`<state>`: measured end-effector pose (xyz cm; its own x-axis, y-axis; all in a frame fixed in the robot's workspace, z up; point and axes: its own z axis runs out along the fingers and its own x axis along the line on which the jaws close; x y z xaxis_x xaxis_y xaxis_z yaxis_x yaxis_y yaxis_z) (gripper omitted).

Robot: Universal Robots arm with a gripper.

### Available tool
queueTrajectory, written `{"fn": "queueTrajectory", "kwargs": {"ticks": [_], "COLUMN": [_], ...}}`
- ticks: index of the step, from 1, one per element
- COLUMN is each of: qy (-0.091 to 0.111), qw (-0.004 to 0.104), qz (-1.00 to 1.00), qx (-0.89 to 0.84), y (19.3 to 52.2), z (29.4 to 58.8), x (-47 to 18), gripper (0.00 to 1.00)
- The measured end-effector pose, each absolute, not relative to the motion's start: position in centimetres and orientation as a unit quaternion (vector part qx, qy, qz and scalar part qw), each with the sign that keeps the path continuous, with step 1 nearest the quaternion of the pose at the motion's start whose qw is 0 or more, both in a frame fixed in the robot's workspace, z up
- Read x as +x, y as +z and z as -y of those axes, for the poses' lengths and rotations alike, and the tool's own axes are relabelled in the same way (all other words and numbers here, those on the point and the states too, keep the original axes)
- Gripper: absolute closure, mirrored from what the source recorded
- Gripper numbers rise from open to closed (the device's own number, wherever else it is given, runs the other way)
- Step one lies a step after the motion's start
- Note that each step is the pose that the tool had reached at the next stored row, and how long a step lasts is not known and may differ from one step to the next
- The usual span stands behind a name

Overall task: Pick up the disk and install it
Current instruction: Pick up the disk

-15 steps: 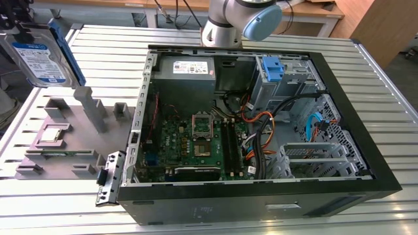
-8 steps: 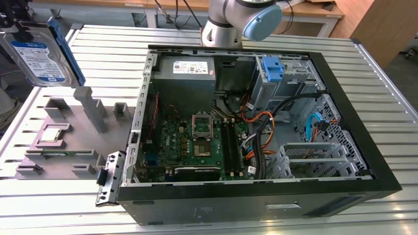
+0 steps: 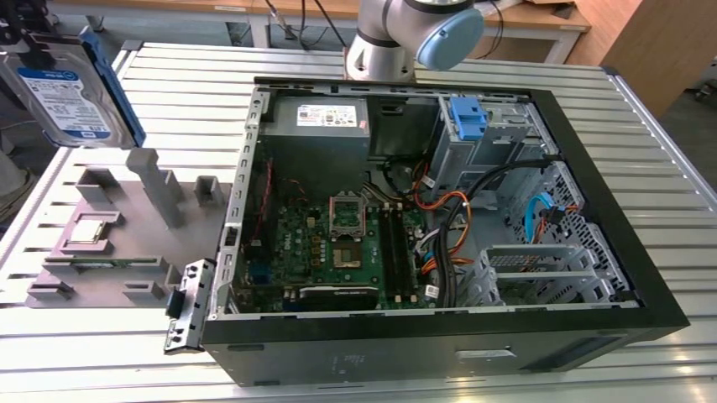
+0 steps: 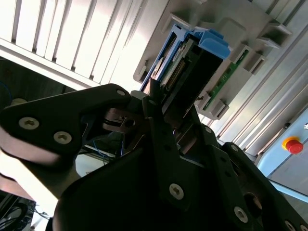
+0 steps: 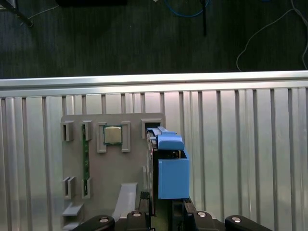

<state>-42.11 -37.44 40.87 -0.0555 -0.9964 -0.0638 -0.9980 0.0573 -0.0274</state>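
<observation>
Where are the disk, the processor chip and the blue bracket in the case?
disk [image 3: 65, 96]: exterior view, its blue-and-white label.
processor chip [image 5: 113, 135]: first wrist view, its metal top.
blue bracket [image 3: 466, 117]: exterior view, its front face.

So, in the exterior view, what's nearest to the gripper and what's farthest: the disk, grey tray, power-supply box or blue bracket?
1. The disk: clamped in the gripper, at the exterior view's far left.
2. The grey tray: just beneath the disk.
3. The power-supply box: past the tray, toward the exterior view's right.
4. The blue bracket: farther right again in that view.
</observation>
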Motion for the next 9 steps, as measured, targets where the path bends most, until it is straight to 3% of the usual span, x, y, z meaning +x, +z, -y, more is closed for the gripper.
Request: {"fn": "queueTrajectory", "kwargs": {"ticks": [9], "qy": [0.012], "qw": [0.033], "qz": [-0.726], "qx": [-0.686], "y": [41.17], "z": [37.44], "x": [-42.11], "gripper": [0.65]}}
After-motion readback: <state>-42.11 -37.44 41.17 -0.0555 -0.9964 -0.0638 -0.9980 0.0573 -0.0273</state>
